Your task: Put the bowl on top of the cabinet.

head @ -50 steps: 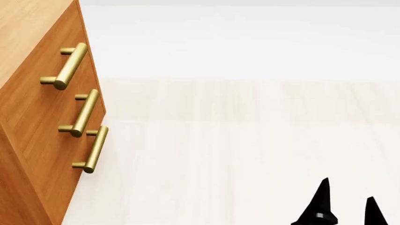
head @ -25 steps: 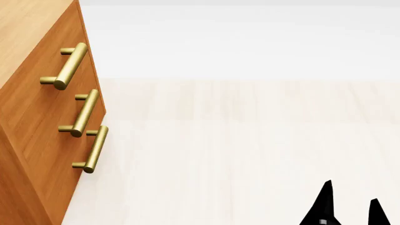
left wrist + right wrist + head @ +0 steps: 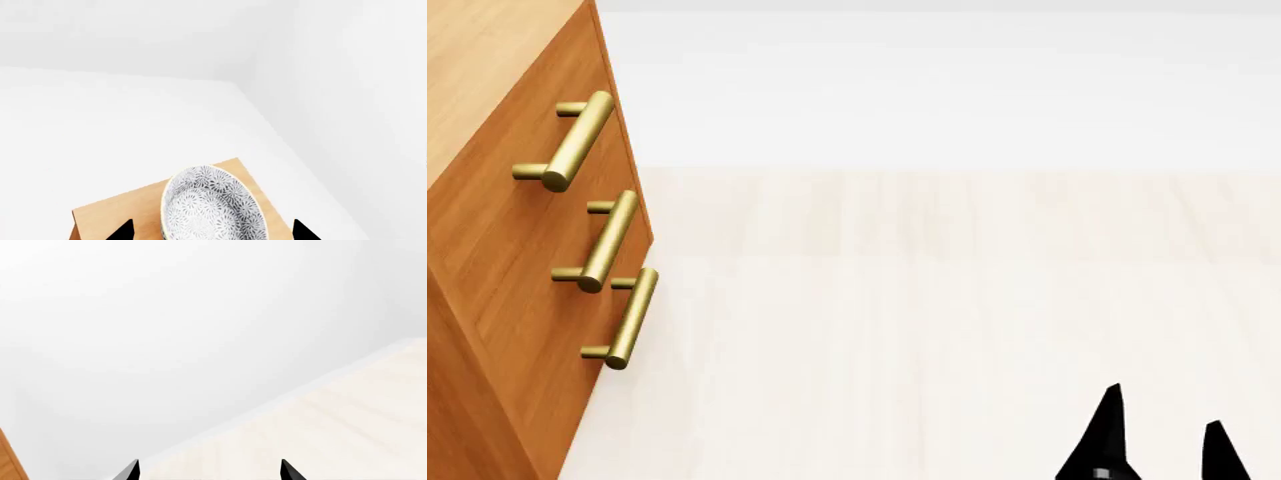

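Seen from the left wrist camera, the bowl (image 3: 211, 207), a deep round dish with a dense dark-grey floral pattern and a pale rim, sits on the lighter wood top of the cabinet (image 3: 117, 212), close to one corner of that top. The left gripper (image 3: 213, 231) hangs with its two black tips spread wide, one on either side of the bowl, and the bowl lies between the jaws; whether either tip touches the rim cannot be told, as only the very ends of the tips show. White walls meeting in a corner fill the space beyond the jaws.

In the head view, the orange-brown front of the cabinet stands well to the side of the right gripper (image 3: 1164, 445), with three brass bar handles (image 3: 567, 142) stacked down its drawer fronts. The right gripper's two black fingers point upward over the pale wood floor (image 3: 961, 330), jaws parted with a clear gap and nothing between them. The right wrist camera shows the same two tips apart, with white wall and a strip of the floor ahead of them and a sliver of the cabinet at one edge.
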Motion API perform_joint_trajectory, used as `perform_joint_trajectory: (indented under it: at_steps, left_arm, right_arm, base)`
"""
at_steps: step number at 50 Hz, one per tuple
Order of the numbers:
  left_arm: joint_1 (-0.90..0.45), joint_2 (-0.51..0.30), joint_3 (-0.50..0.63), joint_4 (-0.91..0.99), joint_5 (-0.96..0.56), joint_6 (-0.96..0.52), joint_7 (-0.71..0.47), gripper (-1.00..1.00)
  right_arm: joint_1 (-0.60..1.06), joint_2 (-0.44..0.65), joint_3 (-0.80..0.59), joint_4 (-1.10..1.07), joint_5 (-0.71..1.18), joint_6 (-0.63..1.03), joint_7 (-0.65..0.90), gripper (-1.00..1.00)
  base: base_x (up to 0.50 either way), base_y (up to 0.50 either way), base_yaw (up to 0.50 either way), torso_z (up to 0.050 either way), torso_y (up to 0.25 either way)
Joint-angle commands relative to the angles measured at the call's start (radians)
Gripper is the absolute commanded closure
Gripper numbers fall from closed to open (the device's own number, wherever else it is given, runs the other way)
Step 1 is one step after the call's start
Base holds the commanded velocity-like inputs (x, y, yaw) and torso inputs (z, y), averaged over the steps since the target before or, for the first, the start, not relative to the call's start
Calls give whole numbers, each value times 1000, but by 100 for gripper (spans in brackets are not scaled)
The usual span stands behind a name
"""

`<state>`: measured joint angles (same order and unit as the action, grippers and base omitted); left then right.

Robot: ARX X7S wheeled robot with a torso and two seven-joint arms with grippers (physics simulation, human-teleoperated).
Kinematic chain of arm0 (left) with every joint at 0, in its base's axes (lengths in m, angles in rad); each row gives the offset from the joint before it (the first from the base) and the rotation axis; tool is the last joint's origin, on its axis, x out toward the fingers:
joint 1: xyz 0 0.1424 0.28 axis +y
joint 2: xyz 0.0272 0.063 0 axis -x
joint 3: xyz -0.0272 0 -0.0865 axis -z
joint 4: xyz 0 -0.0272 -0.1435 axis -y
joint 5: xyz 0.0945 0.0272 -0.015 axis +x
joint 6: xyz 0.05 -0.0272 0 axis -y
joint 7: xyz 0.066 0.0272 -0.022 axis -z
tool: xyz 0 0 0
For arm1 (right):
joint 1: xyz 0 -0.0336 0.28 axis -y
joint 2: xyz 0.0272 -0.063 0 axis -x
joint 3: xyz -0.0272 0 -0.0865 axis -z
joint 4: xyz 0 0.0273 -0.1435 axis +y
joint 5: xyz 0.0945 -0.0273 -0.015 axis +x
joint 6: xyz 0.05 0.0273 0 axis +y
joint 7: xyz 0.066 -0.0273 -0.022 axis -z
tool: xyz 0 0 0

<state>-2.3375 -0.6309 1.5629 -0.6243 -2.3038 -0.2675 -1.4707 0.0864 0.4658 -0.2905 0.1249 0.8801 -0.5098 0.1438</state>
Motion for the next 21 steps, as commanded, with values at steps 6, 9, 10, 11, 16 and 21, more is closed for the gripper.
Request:
perform_joint_trajectory:
  at_steps: [6,9,10,11,16,21]
  left_arm:
    - [-18,131,-318,-34,378,-303,-54,-100]
    - [-15,164,-415,-38,443,-369,-50,-100]
    - [-17,178,-450,-31,483,-404,-58,-100]
    - [-16,187,-473,-30,508,-425,-59,-100]
    - [-15,241,-545,-39,615,-509,-67,-100]
    - [-9,255,-591,-14,638,-545,-80,-100]
  right_arm:
    - [13,-19,6,15,-13,16,-47,-100]
    - [15,-20,5,16,-14,17,-48,-100]
    - [15,-20,5,16,-13,18,-49,-100]
    - [14,-20,5,16,-14,17,-49,-100]
    - [4,-16,7,1,-15,14,-48,-100]
    - [-9,-9,13,-18,-9,7,-47,-100]
  base:
    - [0,0,0,0,0]
    - [0,0,0,0,0]
    - [0,0,0,0,0]
    - [0,0,0,0,0]
    - [0,0,0,0,0]
    - [0,0,0,0,0]
